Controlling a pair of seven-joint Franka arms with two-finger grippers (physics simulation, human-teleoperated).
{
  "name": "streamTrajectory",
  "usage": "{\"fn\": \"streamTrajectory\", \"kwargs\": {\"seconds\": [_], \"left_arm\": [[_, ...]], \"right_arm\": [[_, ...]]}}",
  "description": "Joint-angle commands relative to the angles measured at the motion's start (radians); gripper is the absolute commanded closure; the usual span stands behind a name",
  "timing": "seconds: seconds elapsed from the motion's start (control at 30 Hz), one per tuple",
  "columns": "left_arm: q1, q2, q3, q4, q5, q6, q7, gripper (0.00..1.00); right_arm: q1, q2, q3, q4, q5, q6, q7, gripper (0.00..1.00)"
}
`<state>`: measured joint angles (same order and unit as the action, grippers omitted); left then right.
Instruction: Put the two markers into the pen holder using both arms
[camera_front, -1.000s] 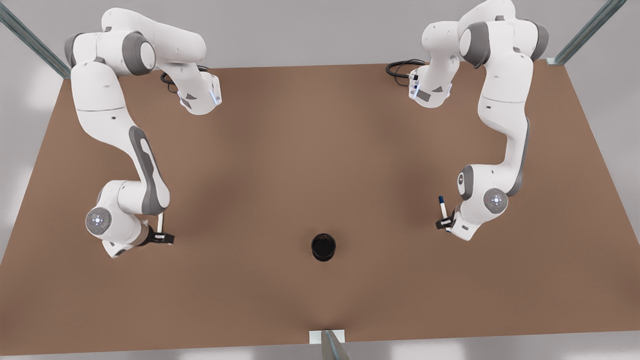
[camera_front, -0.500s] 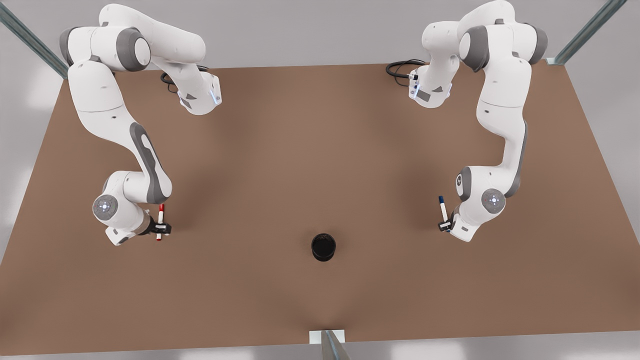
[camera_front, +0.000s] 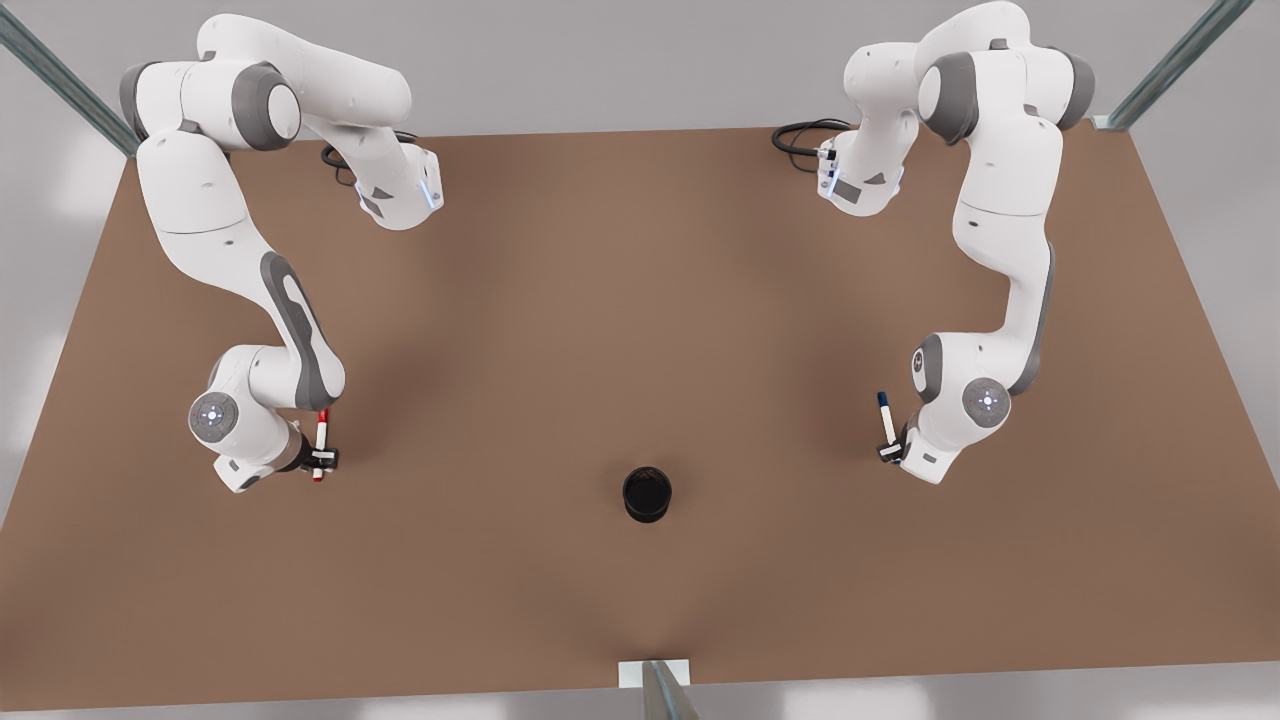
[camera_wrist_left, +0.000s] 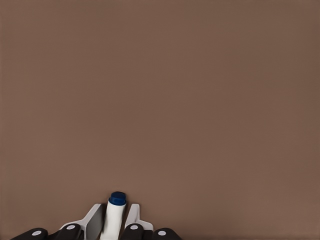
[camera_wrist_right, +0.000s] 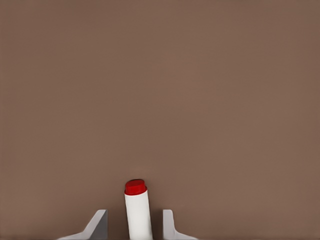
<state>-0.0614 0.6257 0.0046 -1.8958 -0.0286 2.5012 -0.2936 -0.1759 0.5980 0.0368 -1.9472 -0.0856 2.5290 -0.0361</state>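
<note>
Fingers of the left gripper clamp the thin white-barrelled marker with the dark blue cap at the front view's right, while the right gripper, at the front view's left, has its jaws apart around the white-barrelled marker with the red cap, a gap showing on each side of the barrel. Between them, nearer the table's near edge, stands the small black cylindrical pen holder, well apart from both.
</note>
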Motion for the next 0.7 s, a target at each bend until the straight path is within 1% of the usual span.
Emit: {"fn": "streamTrajectory", "kwargs": {"seconds": [0.0, 0.03, 0.07, 0.27, 0.3, 0.33, 0.37, 0.43, 0.5, 0.6, 0.67], "left_arm": [[0.0, 0.0, 0.0, 0.001, 0.001, 0.001, -0.009, 0.57], [0.0, 0.002, 0.0, 0.001, 0.001, -0.001, -0.009, 0.6], [0.0, 0.003, 0.0, 0.001, 0.001, -0.001, -0.01, 0.62], [-0.002, 0.006, 0.002, 0.001, 0.003, -0.001, -0.009, 0.63], [-0.002, 0.006, 0.002, 0.001, 0.003, -0.001, -0.01, 0.71], [-0.002, 0.006, 0.002, 0.004, 0.003, -0.001, -0.013, 0.76], [-0.002, 0.006, 0.002, 0.007, 0.003, -0.002, -0.015, 0.79], [-0.003, 0.005, 0.003, 0.014, 0.003, -0.01, -0.018, 0.79], [-0.008, 0.003, 0.003, 0.06, 0.004, -0.085, -0.019, 0.79], [-0.023, -0.003, 0.003, 0.259, 0.038, -0.366, -0.041, 0.79], [-0.06, -0.003, 0.002, 0.38, 0.039, -0.51, -0.117, 0.79]], "right_arm": [[0.001, 0.0, 0.0, 0.001, 0.001, 0.001, -0.045, 0.5], [0.002, -0.001, 0.0, 0.002, 0.001, -0.001, -0.045, 0.58], [0.004, -0.001, 0.0, 0.002, 0.001, -0.001, -0.045, 0.61], [0.001, 0.006, 0.0, 0.004, 0.001, 0.001, -0.051, 0.61], [0.001, 0.006, 0.0, 0.004, 0.001, 0.001, -0.051, 0.64], [0.001, 0.006, 0.0, 0.004, 0.001, 0.001, -0.051, 0.66], [0.001, 0.006, 0.0, 0.004, 0.0, 0.001, -0.051, 0.67], [0.001, 0.006, 0.0, 0.004, 0.0, -0.001, -0.051, 0.7], [0.001, 0.008, 0.0, 0.004, 0.0, -0.001, -0.051, 0.71], [-0.001, 0.011, 0.0, 0.004, 0.0, -0.001, -0.059, 0.7], [-0.001, 0.014, 0.0, 0.004, 0.0, 0.001, -0.059, 0.7]]}}
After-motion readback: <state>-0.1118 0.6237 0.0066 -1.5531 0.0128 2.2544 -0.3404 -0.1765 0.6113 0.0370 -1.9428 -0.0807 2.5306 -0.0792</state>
